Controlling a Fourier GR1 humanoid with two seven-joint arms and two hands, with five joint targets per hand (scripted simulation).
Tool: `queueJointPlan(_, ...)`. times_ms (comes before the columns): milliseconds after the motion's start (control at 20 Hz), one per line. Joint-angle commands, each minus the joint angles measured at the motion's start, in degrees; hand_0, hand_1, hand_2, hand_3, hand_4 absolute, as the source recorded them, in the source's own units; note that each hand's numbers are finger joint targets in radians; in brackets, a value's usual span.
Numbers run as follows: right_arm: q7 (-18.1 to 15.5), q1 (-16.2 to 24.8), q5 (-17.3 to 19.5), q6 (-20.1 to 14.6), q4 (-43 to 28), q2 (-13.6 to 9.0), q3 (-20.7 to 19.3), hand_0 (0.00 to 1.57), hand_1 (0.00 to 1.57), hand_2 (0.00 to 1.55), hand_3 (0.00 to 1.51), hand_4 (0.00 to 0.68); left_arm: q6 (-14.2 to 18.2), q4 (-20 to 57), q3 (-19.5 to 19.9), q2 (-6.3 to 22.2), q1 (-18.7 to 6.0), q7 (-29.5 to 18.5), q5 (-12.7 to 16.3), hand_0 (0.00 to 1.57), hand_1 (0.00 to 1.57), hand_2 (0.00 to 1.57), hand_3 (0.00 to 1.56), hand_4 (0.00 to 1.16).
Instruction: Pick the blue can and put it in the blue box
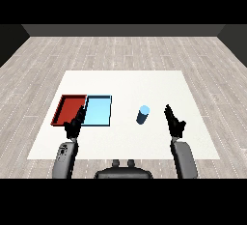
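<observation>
Can [143, 114] stands upright between blue tray [98, 111] and right hand [175, 121], whose straight, empty fingers suggest a reach not yet begun; left hand [75, 123] likewise relaxed.

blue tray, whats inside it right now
Nothing shows inside the blue tray: its floor is bare. The blue can stands on the table to its right, apart from it. The left robot hand covers the tray's lower left corner, so that bit stays hidden.

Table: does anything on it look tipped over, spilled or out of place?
Nothing stands out. The blue can stands upright on the table, right of the blue tray and red tray, which lie side by side. Both hands hold nothing.
</observation>
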Motion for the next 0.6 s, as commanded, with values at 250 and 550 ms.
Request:
queueJointPlan(250,3.24,-10.83,-1.92,2.89,5.85,-2.56,-5.24,0.0,0.0,0.0,0.0,0.0,0.24,2.41,0.54,-0.3,-2.79,-0.47,-2.16,0.0,0.0,0.0,0.0,0.0)
queueJointPlan(550,-15.4,-5.75,-13.39,15.08,3.75,-1.54,-7.81,0.0,0.0,0.0,0.0,0.0,-3.83,-3.72,2.46,-4.61,-0.82,-22.33,5.9,0.0,0.0,0.0,0.0,0.0)
